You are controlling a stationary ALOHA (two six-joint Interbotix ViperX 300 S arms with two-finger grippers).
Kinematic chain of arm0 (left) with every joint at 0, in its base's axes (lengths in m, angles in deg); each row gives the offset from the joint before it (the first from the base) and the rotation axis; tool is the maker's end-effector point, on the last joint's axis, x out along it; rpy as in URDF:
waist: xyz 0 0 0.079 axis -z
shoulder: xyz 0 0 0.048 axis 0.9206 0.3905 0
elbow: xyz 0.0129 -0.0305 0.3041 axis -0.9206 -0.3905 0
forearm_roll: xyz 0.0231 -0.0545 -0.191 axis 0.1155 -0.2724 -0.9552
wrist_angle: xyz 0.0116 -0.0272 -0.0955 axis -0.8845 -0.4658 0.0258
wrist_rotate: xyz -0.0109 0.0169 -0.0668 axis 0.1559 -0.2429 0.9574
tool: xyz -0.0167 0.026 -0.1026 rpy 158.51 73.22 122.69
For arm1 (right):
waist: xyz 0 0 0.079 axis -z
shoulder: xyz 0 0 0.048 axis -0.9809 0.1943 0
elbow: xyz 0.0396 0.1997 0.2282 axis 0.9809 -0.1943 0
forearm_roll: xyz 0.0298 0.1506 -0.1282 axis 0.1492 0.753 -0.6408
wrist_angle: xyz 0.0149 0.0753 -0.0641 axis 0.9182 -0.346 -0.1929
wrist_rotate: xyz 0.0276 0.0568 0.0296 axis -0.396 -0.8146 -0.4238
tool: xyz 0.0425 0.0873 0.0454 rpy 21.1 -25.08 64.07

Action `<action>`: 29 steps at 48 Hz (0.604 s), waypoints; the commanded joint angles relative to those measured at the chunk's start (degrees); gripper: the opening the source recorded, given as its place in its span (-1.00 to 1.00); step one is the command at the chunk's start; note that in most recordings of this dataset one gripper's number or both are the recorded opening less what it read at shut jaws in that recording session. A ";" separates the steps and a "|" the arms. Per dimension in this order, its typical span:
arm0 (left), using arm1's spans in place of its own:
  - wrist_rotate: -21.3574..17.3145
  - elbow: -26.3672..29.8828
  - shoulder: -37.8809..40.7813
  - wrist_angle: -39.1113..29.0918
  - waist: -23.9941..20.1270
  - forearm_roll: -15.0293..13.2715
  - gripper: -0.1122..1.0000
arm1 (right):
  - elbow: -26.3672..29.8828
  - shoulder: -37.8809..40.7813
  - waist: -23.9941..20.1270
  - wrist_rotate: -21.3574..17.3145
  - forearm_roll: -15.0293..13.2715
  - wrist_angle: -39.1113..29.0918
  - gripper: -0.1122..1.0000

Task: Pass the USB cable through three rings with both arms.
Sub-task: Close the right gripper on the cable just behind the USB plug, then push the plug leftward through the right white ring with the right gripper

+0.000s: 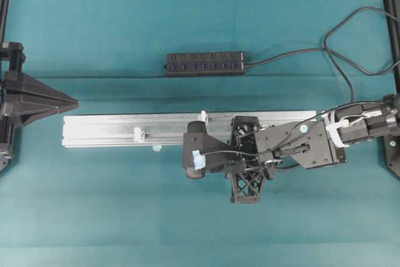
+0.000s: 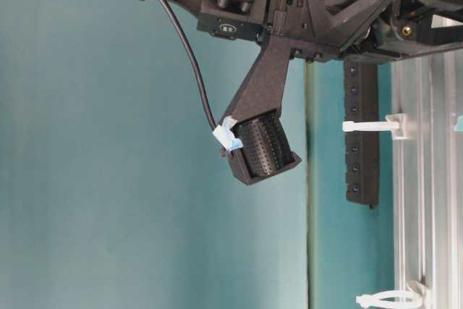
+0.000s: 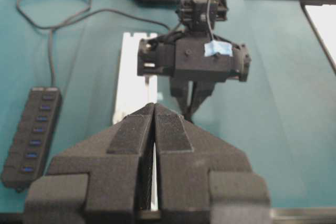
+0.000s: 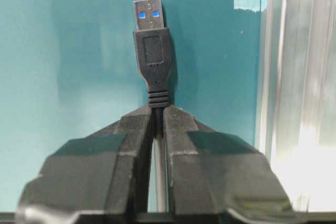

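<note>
Just in front of the rail [image 1: 187, 130], the cable [image 4: 157, 85] sits pinched in the right gripper [image 4: 156, 116], held right behind its plug, which pokes out past the fingertips over the green cloth. So the pick-up looks done and threading hasn't begun. Two rings [image 1: 139, 134] show on the rail; the third I can't make out. Next the plug must be lined up with the nearest ring. Off the rail's far end, the left gripper [image 3: 154, 114] waits, clamped together on nothing.
</note>
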 commanded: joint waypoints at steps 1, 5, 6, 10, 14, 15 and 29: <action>0.00 1.67 0.18 0.53 -0.09 0.18 -0.76 | 0.35 0.09 0.88 0.62 -0.35 -0.26 -0.93; 0.00 1.76 0.18 0.53 -0.09 0.09 -0.76 | 0.35 0.00 0.88 0.62 -0.35 -0.35 -0.93; 0.00 1.76 0.18 0.53 -0.09 0.18 -0.76 | 0.35 -0.09 0.88 0.62 -0.35 -0.44 -0.93; 0.00 1.85 0.26 0.44 -0.18 0.09 -0.76 | 0.44 -0.79 0.88 0.44 -0.35 -1.23 -0.93; 0.00 1.93 0.18 0.53 -0.18 0.09 -0.76 | 0.44 -2.37 0.88 0.26 -0.35 -3.16 -0.93; 0.00 1.93 0.18 0.53 -0.18 0.09 -0.76 | 0.44 -2.81 0.88 0.26 -0.35 -3.69 -0.93; 0.18 1.93 0.18 0.44 -0.35 0.09 -0.76 | 0.62 -8.44 0.88 0.97 -0.35 -12.04 -0.93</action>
